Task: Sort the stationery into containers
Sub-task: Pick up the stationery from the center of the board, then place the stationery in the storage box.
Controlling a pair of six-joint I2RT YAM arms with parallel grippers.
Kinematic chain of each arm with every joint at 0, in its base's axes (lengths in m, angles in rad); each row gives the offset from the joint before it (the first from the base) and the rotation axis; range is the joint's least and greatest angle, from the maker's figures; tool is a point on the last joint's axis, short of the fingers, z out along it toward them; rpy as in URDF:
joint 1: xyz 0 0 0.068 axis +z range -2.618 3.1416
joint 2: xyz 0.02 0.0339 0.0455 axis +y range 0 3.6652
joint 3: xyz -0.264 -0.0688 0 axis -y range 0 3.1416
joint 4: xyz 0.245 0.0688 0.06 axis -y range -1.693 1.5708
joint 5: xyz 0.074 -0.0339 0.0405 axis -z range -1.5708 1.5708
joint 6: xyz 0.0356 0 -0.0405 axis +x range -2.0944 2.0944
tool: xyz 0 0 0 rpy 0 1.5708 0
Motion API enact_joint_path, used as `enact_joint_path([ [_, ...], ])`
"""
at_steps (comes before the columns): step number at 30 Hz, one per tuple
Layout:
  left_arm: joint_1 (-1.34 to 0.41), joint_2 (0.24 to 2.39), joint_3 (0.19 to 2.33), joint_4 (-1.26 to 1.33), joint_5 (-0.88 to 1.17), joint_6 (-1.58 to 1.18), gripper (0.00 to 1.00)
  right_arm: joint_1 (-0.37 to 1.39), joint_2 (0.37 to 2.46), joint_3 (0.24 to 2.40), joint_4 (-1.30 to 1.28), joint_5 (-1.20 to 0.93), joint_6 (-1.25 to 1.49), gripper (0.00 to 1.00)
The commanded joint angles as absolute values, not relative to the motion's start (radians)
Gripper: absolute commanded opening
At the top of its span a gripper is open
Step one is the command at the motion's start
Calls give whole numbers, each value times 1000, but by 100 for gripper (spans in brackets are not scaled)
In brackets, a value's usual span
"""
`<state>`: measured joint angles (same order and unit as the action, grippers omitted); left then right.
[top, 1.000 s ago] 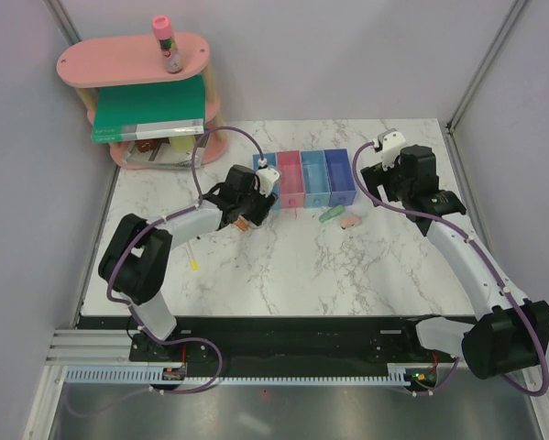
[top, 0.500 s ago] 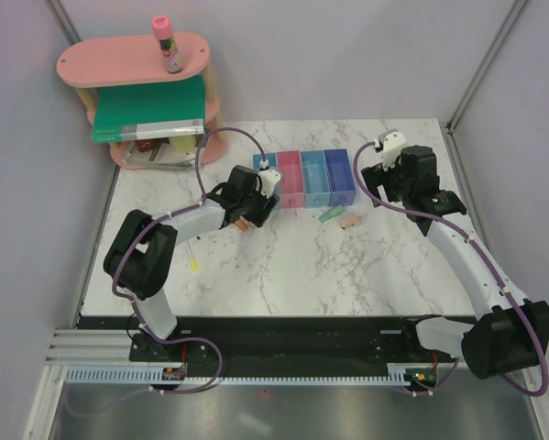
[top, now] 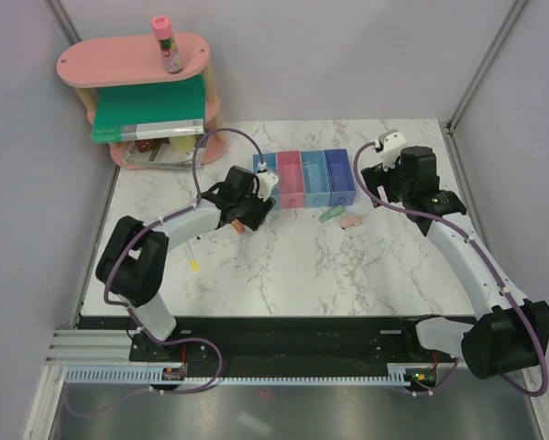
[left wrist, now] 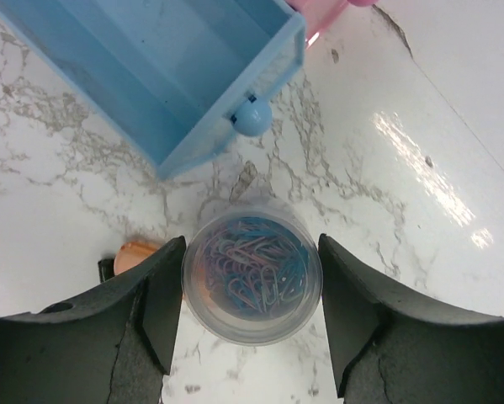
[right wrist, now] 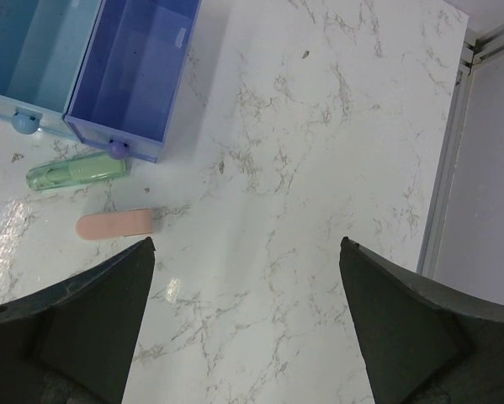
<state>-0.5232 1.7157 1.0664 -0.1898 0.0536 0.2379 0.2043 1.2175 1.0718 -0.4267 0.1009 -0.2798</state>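
Clear plastic first: the clear round pot (left wrist: 252, 278) sits between the fingers of my left gripper (left wrist: 252, 290), with both pads against its sides, so I am clamped on it. The pot is full of pink and blue paper clips. I cannot tell if it rests on the marble table (left wrist: 420, 168) or is lifted. An orange-tipped piece (left wrist: 138, 252) lies just behind the finger on the wrist view's left. Just ahead are the front wall and round knob of a light blue bin (left wrist: 235, 118), with a corner of the pink bin (left wrist: 327, 10) beside it.

My right gripper (right wrist: 245, 252) hangs spread wide, gripping nothing, over marble right of the bins. Near the darker blue bin (right wrist: 121, 145), a green piece (right wrist: 75, 174) lies just beside the knob and a pink piece (right wrist: 117, 224) lies next to it.

In the top view, a thin yellow-tipped stick (top: 192, 252) lies by my left arm, well apart from the bins. A pink-capped tube (top: 167, 44) stands upright on the pink shelf (top: 118, 60); its label is too small to read. A green book (top: 150, 108) lies under the top tier.
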Motion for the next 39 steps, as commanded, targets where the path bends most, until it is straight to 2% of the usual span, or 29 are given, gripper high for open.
enact_joint_path([
  [1, -523, 1522, 1080, -334, 69, 291, 37, 198, 1195, 1100, -419, 78, -261, 98],
  [9, -523, 1407, 1230, -469, 87, 314, 37, 192, 1189, 1100, -417, 71, -255, 98],
  [27, -453, 1960, 1751, -347, 95, 394, 37, 181, 1180, 1077, -410, 81, -265, 98],
  [39, -413, 2092, 1792, -267, 136, 348, 37, 178, 1207, 1085, -413, 51, -259, 98],
])
